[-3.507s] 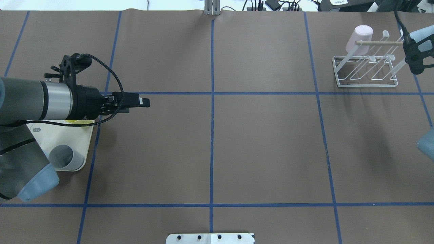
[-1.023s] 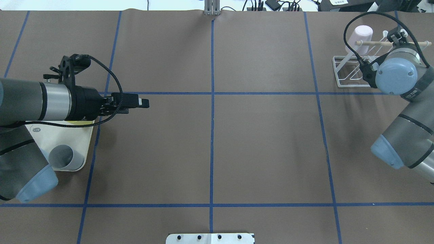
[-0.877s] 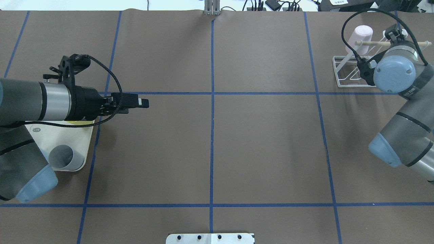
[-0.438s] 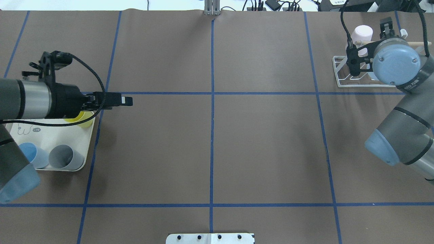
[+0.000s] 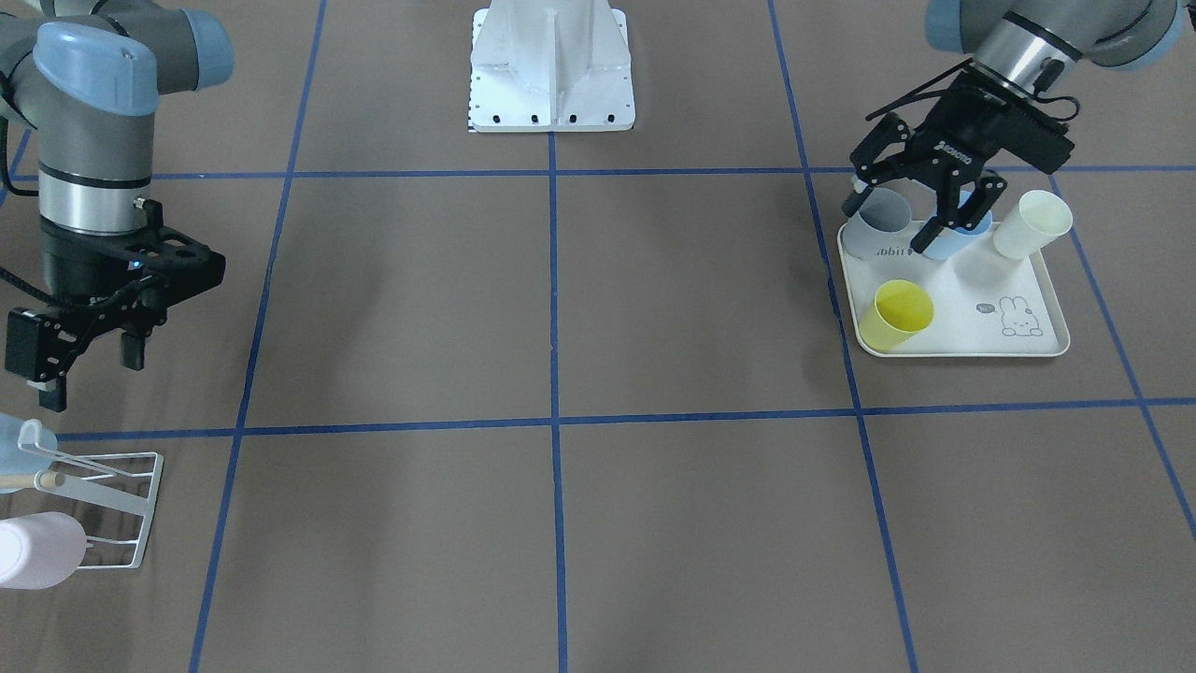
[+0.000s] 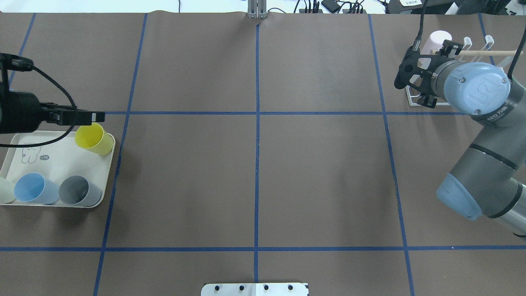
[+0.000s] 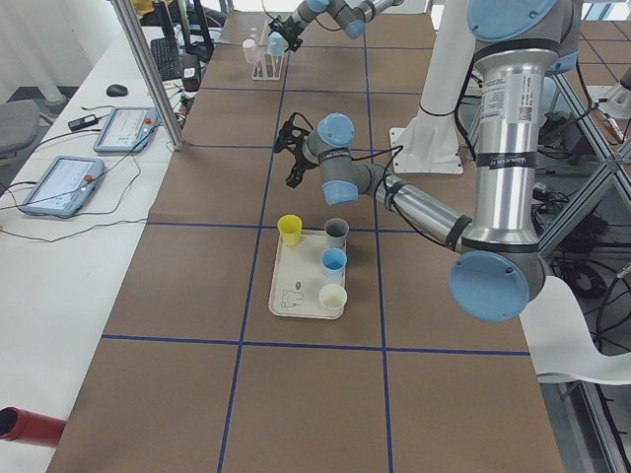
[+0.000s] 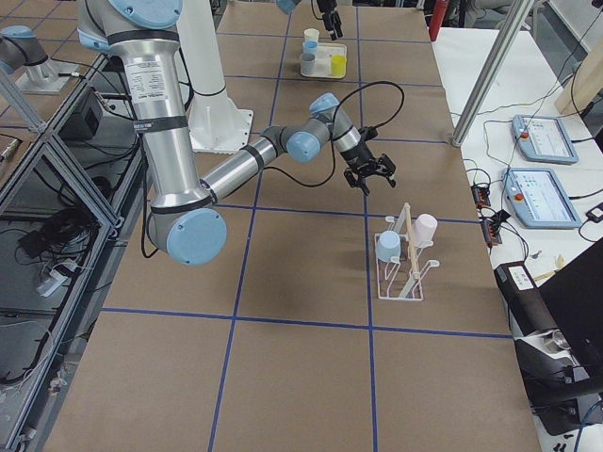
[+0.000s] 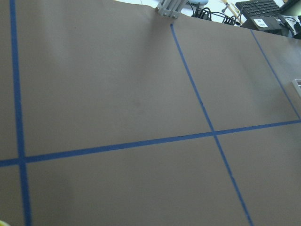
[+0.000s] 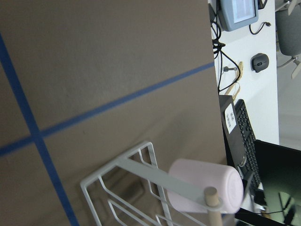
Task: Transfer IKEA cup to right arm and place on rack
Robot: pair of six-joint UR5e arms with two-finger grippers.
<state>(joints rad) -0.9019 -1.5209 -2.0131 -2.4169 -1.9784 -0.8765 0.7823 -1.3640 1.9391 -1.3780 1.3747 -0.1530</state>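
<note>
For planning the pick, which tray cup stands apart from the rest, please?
The yellow cup; the grey cup, blue cup and cream cup line the tray's opposite edge.

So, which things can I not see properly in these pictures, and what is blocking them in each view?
The small white wire rack: overhead, mostly behind the right arm; the front-facing view's edge cuts it.
The pale blue plastic cup on it: hidden overhead by that arm.
The cream plastic cup: cut by the overhead view's left edge.
The left pincer: edge-on overhead, opening unreadable there.
</note>
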